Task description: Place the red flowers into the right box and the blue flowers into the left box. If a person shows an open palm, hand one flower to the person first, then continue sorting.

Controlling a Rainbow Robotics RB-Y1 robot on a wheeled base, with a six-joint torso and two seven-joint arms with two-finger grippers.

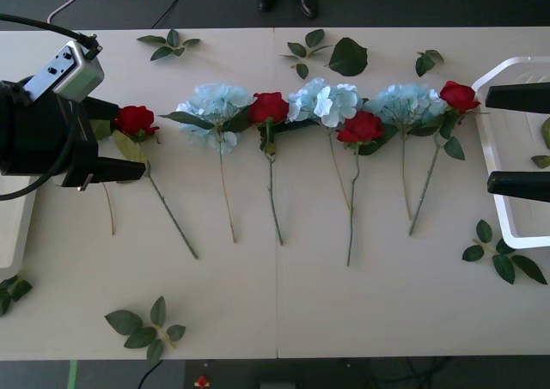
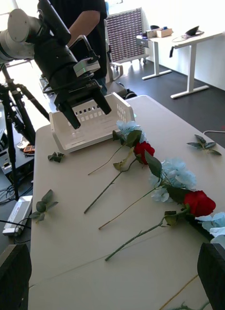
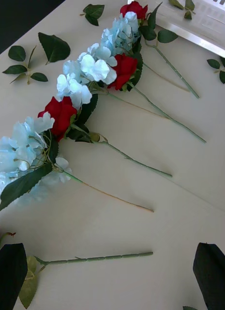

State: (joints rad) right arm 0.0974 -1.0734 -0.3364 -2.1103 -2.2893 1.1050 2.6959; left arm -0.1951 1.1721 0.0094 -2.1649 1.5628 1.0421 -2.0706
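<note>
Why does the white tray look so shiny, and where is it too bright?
Front view: light washes out the shallow white plastic tray at the table's right end. Right wrist view: daylight from the room glares behind the left gripper, open. Left wrist view: soft, even light on the pale-blue flower clusters.

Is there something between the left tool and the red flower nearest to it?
Nothing visible. The left tool is open, and the leftmost red flower lies on the table right at its fingertips, with no other thing between them. The right tool waits open over the right box.

Black arms, grey wrist camera [image 1: 73, 69], black cables.
</note>
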